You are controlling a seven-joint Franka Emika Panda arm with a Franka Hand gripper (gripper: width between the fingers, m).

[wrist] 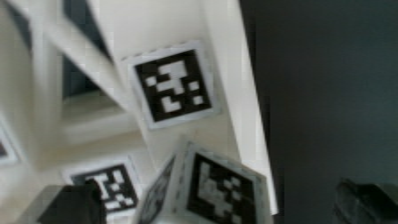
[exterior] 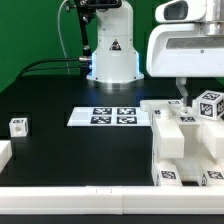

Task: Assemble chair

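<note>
White chair parts (exterior: 185,140) sit clustered just beside marker board (exterior: 110,116), on exterior view's right. Small block (exterior: 18,125) lies well apart, board's other side. Fingers (wrist: 64,206) spread wide above parts, gripping nothing.

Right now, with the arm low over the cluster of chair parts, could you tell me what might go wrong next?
The gripper hangs open close over tightly packed chair parts; closing could catch a neighbouring piece or shove the others askew. The wrist view is blurred, with a tagged piece very near, so the alignment may be off.
</note>
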